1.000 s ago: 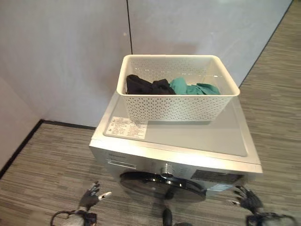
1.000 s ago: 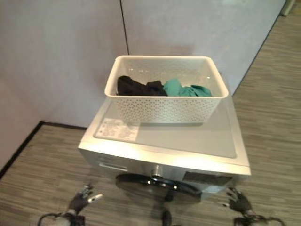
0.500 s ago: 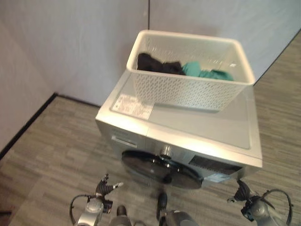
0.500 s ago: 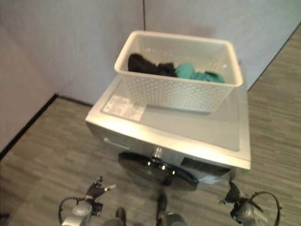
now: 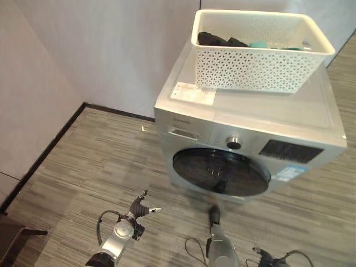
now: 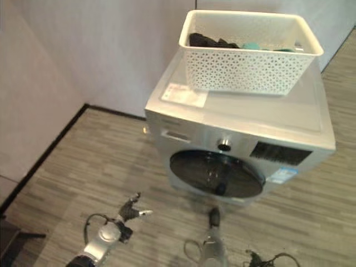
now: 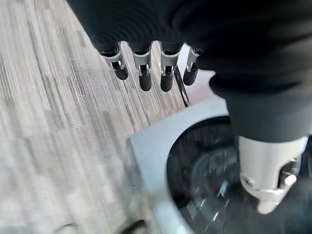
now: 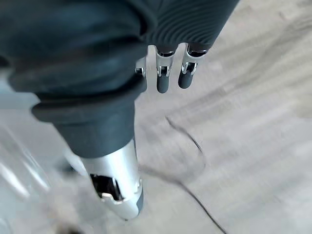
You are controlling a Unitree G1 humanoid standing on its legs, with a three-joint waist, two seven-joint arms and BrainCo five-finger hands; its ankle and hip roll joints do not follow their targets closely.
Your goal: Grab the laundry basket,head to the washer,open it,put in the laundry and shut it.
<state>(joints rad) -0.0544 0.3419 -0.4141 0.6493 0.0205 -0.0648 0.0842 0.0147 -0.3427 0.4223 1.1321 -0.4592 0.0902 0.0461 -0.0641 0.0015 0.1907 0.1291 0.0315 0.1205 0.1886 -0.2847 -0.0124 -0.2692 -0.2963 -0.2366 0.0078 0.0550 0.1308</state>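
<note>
Striped grey floor [image 5: 83,167] seen nearest | left robot hand [image 5: 139,207] low at near left, fingers relaxed, empty | right robot hand [image 8: 165,68] fingers straight, empty | washer [image 5: 250,139] beyond, round door [image 5: 221,171] closed | laundry basket [image 5: 258,50] set on top, dark and teal laundry [image 5: 222,40] inside

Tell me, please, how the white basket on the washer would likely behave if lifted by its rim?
The basket looks like stiff perforated plastic, so it probably keeps its shape. Holding just a few clothes, it seems light, and could tilt towards their side.
</note>
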